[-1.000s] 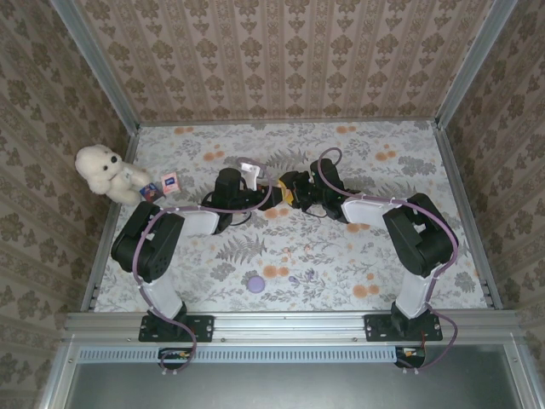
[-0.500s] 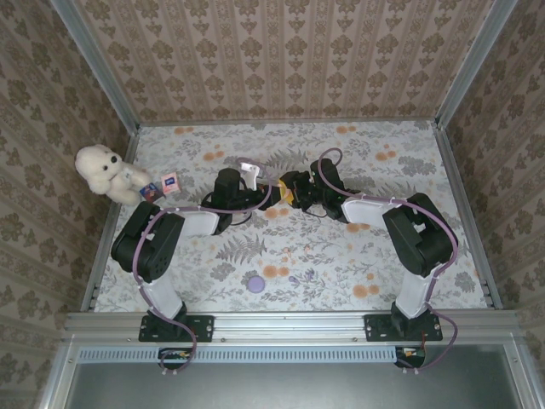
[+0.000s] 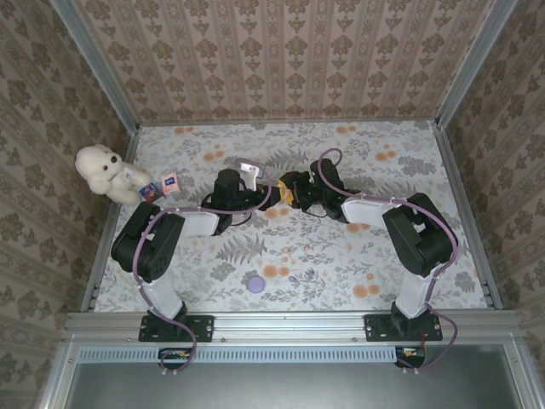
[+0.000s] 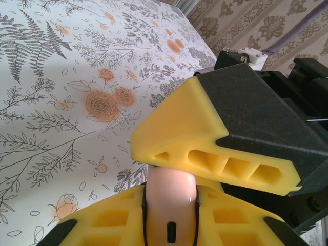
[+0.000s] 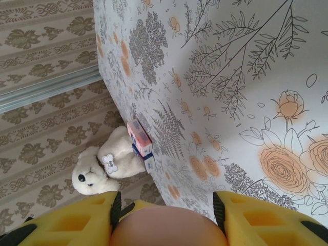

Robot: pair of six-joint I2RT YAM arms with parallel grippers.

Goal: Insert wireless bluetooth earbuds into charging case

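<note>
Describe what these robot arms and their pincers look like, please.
The left arm and right arm each have chunky black joints linked by white segments, with a purple cable looping alongside. The fingers are yellow wedges with moulded hollow pockets, backed by black plastic.

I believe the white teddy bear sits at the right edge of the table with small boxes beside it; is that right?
Not quite: the white teddy bear sits at the left edge of the table, not the right, as the top external view shows. The small boxes are indeed beside it.
</note>
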